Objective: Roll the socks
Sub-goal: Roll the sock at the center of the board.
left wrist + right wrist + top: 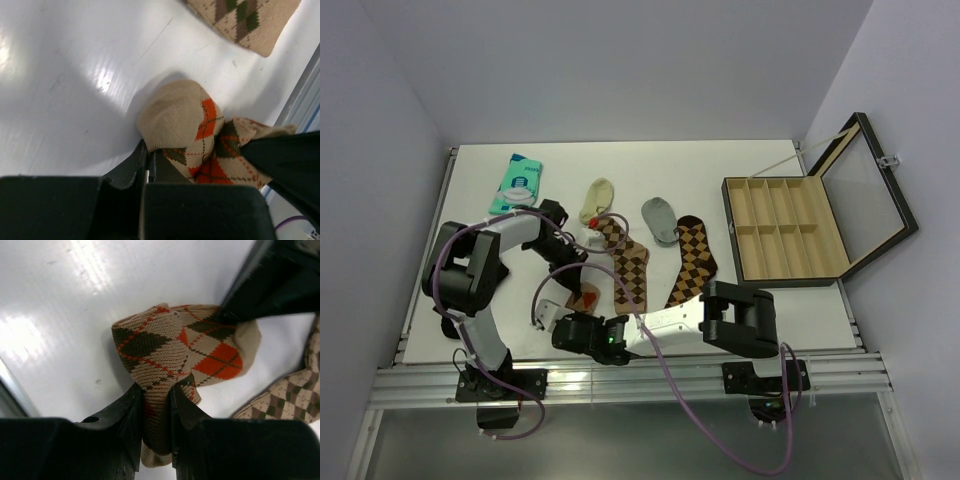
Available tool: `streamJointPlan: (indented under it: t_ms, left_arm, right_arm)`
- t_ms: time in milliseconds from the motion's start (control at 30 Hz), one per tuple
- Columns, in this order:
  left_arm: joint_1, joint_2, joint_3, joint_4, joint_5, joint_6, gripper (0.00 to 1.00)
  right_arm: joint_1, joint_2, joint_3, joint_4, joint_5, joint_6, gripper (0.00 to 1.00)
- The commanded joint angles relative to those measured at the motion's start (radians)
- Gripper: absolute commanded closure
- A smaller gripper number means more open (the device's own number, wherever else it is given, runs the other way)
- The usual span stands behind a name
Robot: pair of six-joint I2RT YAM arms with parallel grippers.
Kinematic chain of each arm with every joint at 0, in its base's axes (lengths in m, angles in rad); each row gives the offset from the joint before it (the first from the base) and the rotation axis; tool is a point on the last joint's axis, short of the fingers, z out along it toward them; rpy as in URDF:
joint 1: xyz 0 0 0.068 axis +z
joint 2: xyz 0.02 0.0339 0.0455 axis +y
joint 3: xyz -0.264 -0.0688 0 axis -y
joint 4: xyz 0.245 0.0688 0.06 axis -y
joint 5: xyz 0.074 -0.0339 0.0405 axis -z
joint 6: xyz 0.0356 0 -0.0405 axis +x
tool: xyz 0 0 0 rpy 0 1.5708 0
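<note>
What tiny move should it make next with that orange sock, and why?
Probably twist the right tool a little to tighten the roll: both it and the left tool pinch the orange sock, which is loosely bunched, one end sticking out.

Red-orange sock: tan knit with orange and dark brown diamonds, bunched into a loose wad near the table's front left. One fold is nipped in the right gripper, the far end in the left gripper. Tan sock, dark brown diamonds: flat at full length, close by the wad, not touching. Dark brown sock, tan diamonds: flat, to the right, apart.
</note>
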Motion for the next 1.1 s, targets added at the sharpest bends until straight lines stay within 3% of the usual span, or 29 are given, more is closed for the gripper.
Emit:
streamJointPlan:
  t_ms: [0,300,567,633,800,1067]
  left_arm:
    - [-0.032,0.027,0.046,0.074,0.004,-0.012,1.0]
    - [-0.04,0.039,0.054,0.107,0.022,-0.028,0.99]
    - [-0.04,0.055,0.068,0.108,0.031,-0.026,0.85]
    - [-0.04,0.05,0.063,0.117,0.022,-0.034,0.77]
    - [-0.039,0.009,0.044,0.162,0.008,-0.054,0.69]
    - [-0.01,-0.092,0.014,0.291,-0.048,-0.187,0.62]
  right_arm:
    - [0.016,-0.001,0.063,-0.115,-0.186,0.001,1.0]
    - [-0.135,0.054,0.008,-0.059,-0.516,0.109,1.0]
    - [-0.259,0.164,0.031,-0.056,-0.78,0.19,1.0]
    - [-0.273,0.186,0.025,-0.047,-0.814,0.218,1.0]
    - [-0.317,0.211,-0.03,-0.016,-0.913,0.276,1.0]
    - [-0.333,0.218,-0.098,0.061,-0.964,0.321,1.0]
